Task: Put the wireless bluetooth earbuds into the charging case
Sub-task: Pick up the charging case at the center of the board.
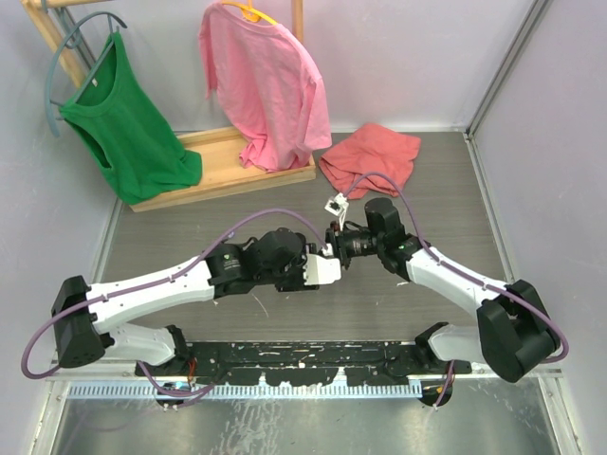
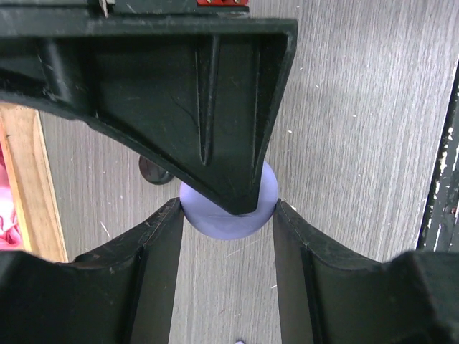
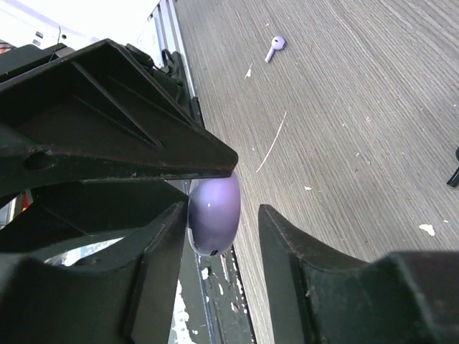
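The lavender earbud [image 3: 275,47] lies loose on the tabletop [image 3: 358,107] near its front edge, stem pointing toward the right gripper [image 3: 224,212] but well apart from it. The charging case [image 2: 224,222] is clenched by the left gripper [image 2: 228,208]. The right gripper's jaws bracket it, one finger touching, one clear.

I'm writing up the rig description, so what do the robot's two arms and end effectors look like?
The left arm and right arm have white links, black joint housings and a purple cable looped alongside each. The left end effector and right end effector each carry two black, ribbed fingers tapering to the tips.
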`<action>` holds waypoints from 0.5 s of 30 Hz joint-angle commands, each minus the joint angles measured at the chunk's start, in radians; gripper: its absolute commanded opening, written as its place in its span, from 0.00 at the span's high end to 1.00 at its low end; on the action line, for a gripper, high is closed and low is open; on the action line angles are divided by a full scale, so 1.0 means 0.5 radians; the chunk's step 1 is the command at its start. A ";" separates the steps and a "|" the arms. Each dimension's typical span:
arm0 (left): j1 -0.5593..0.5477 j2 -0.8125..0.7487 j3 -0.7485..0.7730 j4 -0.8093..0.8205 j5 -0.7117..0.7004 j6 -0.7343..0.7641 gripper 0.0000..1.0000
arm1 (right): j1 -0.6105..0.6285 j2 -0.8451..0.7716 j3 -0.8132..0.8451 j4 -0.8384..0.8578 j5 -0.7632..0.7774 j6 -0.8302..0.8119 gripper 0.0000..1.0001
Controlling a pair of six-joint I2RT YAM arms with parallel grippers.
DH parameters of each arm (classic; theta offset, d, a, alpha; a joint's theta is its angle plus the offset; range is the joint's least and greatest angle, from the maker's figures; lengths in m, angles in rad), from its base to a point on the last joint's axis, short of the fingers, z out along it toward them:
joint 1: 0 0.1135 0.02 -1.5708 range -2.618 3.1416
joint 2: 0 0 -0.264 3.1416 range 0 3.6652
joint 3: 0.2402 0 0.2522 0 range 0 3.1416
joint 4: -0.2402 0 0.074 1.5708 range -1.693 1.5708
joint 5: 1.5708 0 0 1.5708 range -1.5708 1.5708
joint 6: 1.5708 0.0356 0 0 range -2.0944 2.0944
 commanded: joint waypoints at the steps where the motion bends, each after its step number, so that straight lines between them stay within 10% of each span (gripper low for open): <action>1: -0.025 0.042 0.110 0.000 -0.060 0.030 0.75 | 0.022 0.008 0.100 -0.025 -0.014 -0.086 0.54; 8: -0.054 0.027 0.090 0.000 -0.137 0.016 0.63 | 0.036 0.032 0.132 -0.032 -0.048 -0.099 0.82; 15: -0.061 -0.121 -0.012 0.128 -0.351 -0.177 0.34 | 0.034 -0.083 0.140 0.011 0.111 -0.111 0.86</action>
